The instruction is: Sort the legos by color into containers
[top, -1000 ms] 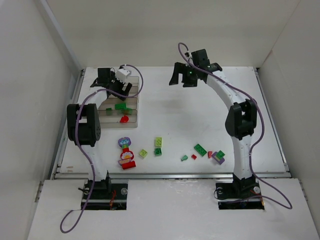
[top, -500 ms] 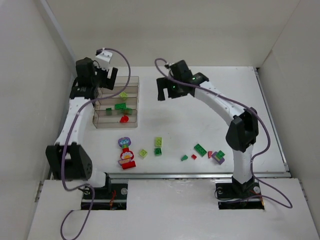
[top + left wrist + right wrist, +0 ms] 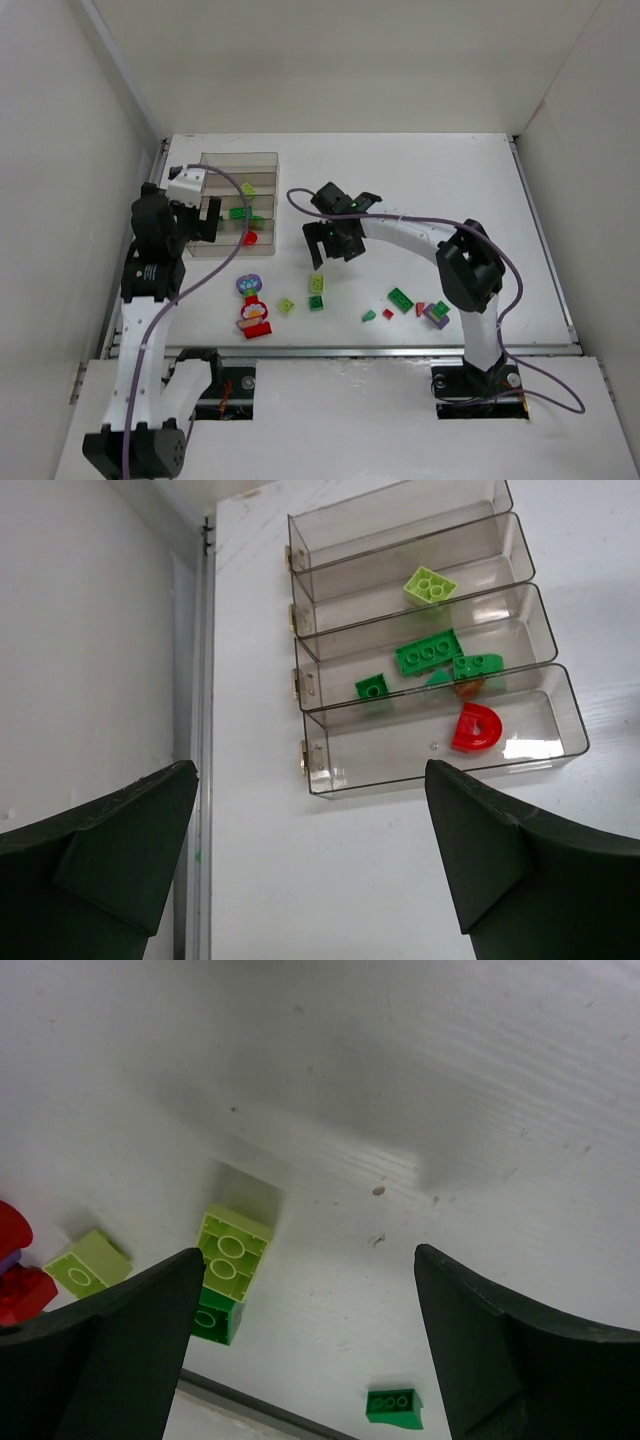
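Observation:
The containers are one clear brownish tray (image 3: 262, 160) with four narrow compartments. In the left wrist view the tray (image 3: 440, 777) holds a lime brick (image 3: 430, 585), three dark green bricks (image 3: 428, 652) and a red arch piece (image 3: 476, 727). My left gripper (image 3: 203, 222) hangs open and empty by the tray's near left corner. My right gripper (image 3: 332, 246) is open and empty above the table, just behind a lime brick (image 3: 232, 1250) (image 3: 316, 283) that lies against a green brick (image 3: 213, 1320). A small green brick (image 3: 394, 1405) lies nearer the front.
A flower-topped red, white and purple piece (image 3: 253, 312) and a small lime brick (image 3: 286, 306) lie front left. Green, red and purple bricks (image 3: 432, 314) are scattered front right. White walls close in the table on the left, back and right.
The left arm has pulled back from the tray's far left end to its near left corner. The right arm has swung from the back of the table down toward the lime brick.

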Robot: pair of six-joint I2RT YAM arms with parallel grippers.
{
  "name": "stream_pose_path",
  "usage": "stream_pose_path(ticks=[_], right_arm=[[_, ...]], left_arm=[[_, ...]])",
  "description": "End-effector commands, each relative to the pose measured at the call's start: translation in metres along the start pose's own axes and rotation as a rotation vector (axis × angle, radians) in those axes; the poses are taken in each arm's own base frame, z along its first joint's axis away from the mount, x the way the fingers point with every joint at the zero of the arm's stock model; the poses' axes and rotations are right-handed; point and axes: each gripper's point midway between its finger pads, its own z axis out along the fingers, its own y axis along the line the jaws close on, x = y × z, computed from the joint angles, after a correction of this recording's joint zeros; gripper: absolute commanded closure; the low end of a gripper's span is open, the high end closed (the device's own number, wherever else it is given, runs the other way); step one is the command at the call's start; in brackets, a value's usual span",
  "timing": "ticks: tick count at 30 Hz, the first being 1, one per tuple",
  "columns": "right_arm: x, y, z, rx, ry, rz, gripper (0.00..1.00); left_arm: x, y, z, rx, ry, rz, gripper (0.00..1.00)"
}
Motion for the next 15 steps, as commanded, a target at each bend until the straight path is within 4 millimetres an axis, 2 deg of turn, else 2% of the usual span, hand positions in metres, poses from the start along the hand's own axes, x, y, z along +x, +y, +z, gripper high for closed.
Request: stream_pose_path(ticks=[1, 4, 10, 14, 15], right_arm=[[-0.004, 0.022, -0.012, -0.050, -0.068, 0.063, 0.10], [-0.007, 0.032, -0.007, -0.084, -0.095, 0.099, 0.10], [-0.010, 0.048, -0.005, -0.072, -0.122, 0.086, 0.11], [0.004, 0.049, 0.012, -0.032, -0.078, 0.102, 0.11], [0.008, 0.045, 0.014, -0.014, -0.066, 0.111, 0.15]], left_arm=[[-0.010, 0.004, -0.024, -0.029, -0.090, -0.005, 0.04], [-0.013, 0.005, -0.037, -0.040, -0.122, -0.006, 0.02], [-0.004, 0.003, -0.044, -0.042, -0.104, -0.027, 0.01], [0.001, 0.001, -0.046, -0.042, -0.106, -0.038, 0.01], [-0.001, 0.001, -0.048, -0.045, -0.114, -0.038, 0.01]])
